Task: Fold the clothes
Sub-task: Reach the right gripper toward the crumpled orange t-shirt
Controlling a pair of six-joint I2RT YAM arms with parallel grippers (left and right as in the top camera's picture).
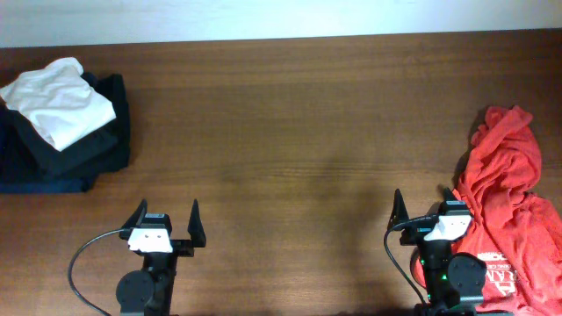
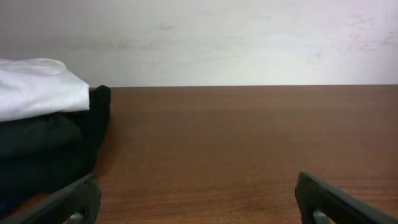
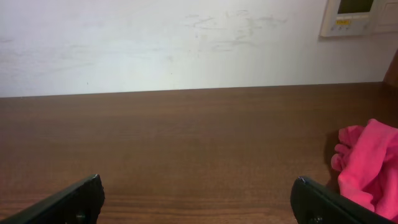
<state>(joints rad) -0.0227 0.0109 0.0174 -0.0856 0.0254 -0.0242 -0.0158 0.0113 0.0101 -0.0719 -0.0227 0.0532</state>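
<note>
The red-orange T-shirt [image 1: 505,206] lies crumpled at the table's right edge, white lettering showing near the front. It also shows in the right wrist view [image 3: 370,163] at the far right. My right gripper [image 1: 425,209] is open and empty, its right finger beside the shirt's left edge. In the right wrist view the right gripper [image 3: 198,200] has bare table between its fingers. My left gripper [image 1: 166,217] is open and empty at the front left, far from the shirt. In the left wrist view the left gripper [image 2: 198,199] also has bare table between its fingers.
A stack of dark folded garments [image 1: 79,149] with a white folded garment [image 1: 57,101] on top sits at the back left; it also shows in the left wrist view [image 2: 43,146]. A pale wall runs behind the table's far edge.
</note>
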